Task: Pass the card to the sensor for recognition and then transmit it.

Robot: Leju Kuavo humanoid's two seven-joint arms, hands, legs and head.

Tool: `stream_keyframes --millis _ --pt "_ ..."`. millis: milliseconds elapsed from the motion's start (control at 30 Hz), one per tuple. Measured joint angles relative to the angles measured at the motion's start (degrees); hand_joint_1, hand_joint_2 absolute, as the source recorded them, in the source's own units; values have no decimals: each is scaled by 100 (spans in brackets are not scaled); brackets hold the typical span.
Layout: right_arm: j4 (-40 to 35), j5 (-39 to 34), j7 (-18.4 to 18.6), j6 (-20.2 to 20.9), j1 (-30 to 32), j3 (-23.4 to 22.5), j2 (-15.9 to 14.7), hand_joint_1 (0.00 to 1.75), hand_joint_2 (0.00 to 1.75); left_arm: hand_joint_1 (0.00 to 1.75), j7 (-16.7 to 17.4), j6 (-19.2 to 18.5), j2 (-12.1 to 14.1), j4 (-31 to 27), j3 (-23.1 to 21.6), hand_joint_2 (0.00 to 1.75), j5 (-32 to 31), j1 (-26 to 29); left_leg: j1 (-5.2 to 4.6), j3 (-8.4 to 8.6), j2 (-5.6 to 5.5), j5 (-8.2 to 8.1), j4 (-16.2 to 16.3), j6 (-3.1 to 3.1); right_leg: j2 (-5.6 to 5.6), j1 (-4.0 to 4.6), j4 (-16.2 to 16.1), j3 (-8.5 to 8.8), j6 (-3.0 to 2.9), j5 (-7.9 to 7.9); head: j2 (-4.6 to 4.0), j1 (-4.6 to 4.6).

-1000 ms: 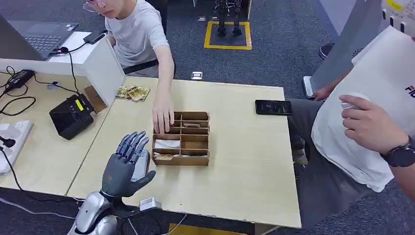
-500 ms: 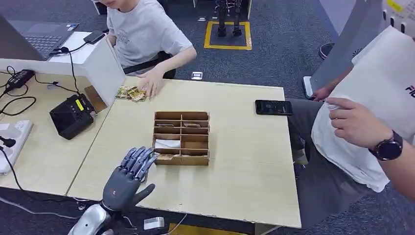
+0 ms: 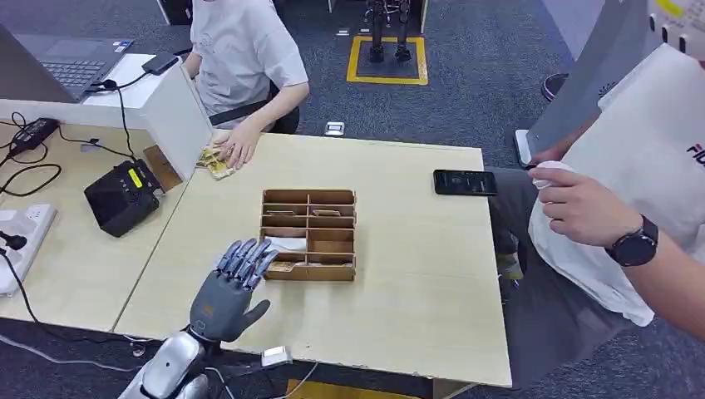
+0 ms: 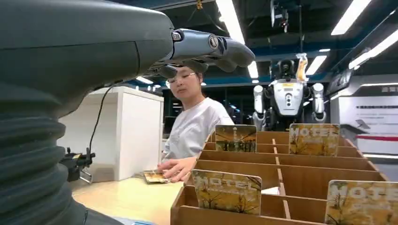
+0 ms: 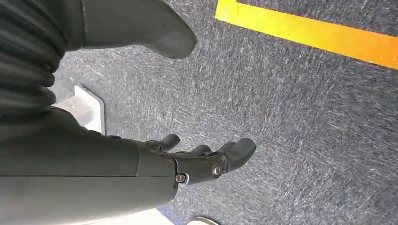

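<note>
Left hand [image 3: 226, 291], fingers spread and empty, hovers at the wooden card box's [image 3: 308, 234] seven o'clock corner, where upright cards [image 4: 226, 191] fill its compartments. Right hand [image 5: 187, 161] hangs empty, fingers loosely apart, over carpet. Black sensor [image 3: 122, 196] sits at nine o'clock.

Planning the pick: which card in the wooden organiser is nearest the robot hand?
The yellow hotel card in the front-left compartment of the brown wooden divided organiser, just beyond the left robot hand; one other card stands at the right of the same row, the other two in rows farther back.
</note>
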Motion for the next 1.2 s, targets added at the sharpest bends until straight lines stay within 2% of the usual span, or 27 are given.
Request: stream_keyframes --millis 167,433,1200 --pt "0 9 0 -7 0 -24 0 0 175 0 134 -4 -177 350 -4 175 57 -306 0 0 1 0 0 0 2 0 0 0 -2 2 0 0" --pt "0 11 37 -4 2 -70 0 0 175 0 166 -13 -288 678 -4 175 131 -463 1 0 1 0 -1 -1 2 1 0 -2 -3 1 0 -2" --pt "7 90 11 -9 1 -81 0 0 175 0 31 -83 -444 803 -13 175 348 -529 0 0 2 1 0 -1 1 1 0 -2 -3 2 0 0"
